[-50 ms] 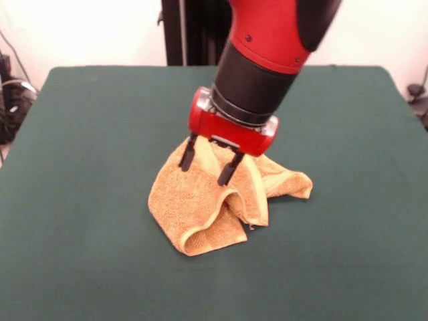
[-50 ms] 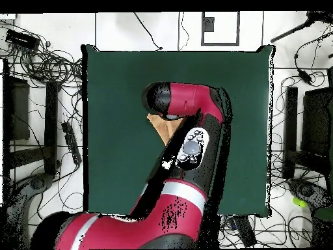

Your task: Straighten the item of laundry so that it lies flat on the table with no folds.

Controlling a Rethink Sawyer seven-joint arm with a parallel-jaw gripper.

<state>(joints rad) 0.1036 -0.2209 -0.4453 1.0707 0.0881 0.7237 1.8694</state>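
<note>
- While the gripper (image 1: 209, 167) hangs at frame centre with fingers spread, both tips are above the towel (image 1: 200, 207).
- Rumpled and folded, it sits mid-table (image 1: 80, 200).

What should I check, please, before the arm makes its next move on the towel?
1. Towel flat: not ok. The towel is bunched, with a fold standing up at its front and a flap off to one side.
2. Fingers apart: ok. The gripper is open, with both of its fingers above the towel.
3. Grip made: not ok; the fingers have not closed on the cloth.
4. Room to spread: ok. Bare table shows all round the towel.
5. Towel seen from above: not ok. The arm covers nearly all of it in the overhead view.
</note>
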